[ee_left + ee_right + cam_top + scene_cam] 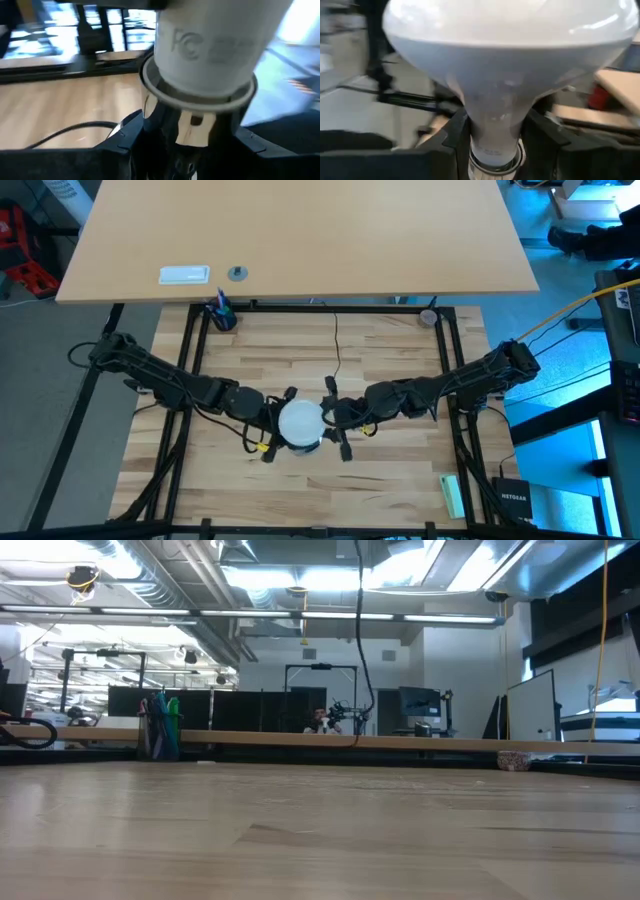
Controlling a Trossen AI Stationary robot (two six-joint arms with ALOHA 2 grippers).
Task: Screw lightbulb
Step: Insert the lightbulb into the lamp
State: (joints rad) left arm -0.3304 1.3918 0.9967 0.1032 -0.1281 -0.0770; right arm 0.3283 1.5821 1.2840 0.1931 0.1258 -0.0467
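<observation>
Lightbulb (500, 100) neck clamped by right gripper (495, 145), left gripper (195, 145) gripping socket (197, 87); keep axes aligned, turn w/o cross-threading.

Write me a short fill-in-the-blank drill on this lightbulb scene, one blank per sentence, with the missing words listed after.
1. The glossy white reflector-shaped lightbulb sits between the left gripper and the ____ gripper.
2. In the right wrist view, dark fingers flank the bulb's narrow ____.
3. The thin black cord runs across the ____ tabletop.
4. A small black cup of pens stands near the table's far ____ corner.

Missing words: right; neck; wooden; left
</observation>
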